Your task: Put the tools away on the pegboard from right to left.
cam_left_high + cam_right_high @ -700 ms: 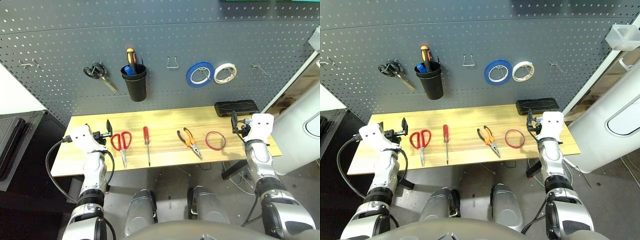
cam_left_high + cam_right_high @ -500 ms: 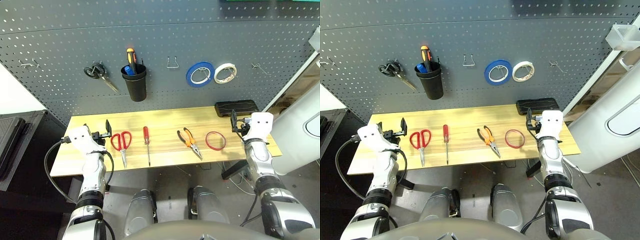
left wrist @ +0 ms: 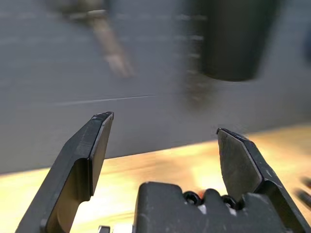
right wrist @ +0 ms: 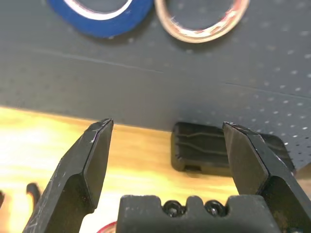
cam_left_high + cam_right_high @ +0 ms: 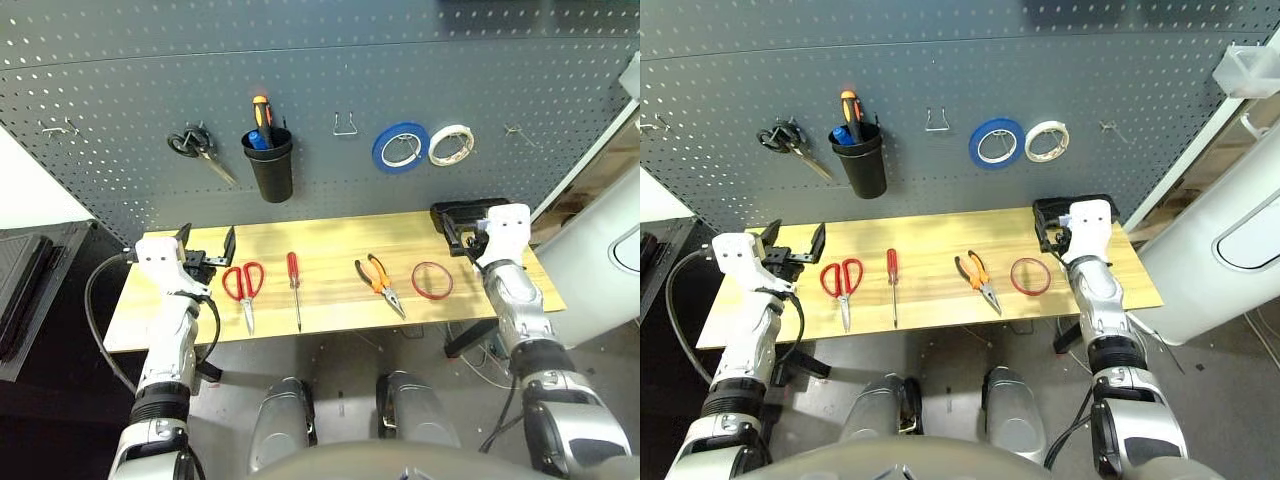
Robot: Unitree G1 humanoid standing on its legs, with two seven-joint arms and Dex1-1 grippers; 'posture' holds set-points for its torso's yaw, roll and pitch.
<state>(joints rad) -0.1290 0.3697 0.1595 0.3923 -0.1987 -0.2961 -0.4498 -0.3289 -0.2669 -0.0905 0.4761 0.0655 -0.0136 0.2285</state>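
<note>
Both grippers were open and empty, the left gripper (image 3: 166,121) over the tabletop's left end and the right gripper (image 4: 168,124) over its right end, by the black case (image 4: 204,148) at the back edge! Between them on the table (image 5: 340,250), left to right across mid-frame, lay the scissors (image 5: 243,290), screwdriver (image 5: 293,280), pliers (image 5: 380,287) and red ring (image 5: 432,281), with bare wood behind them and the scissors' and screwdriver's tips close to the front edge! Up top stood the pegboard (image 5: 330,80), an empty hook (image 5: 345,125) at upper centre, open space around it.
</note>
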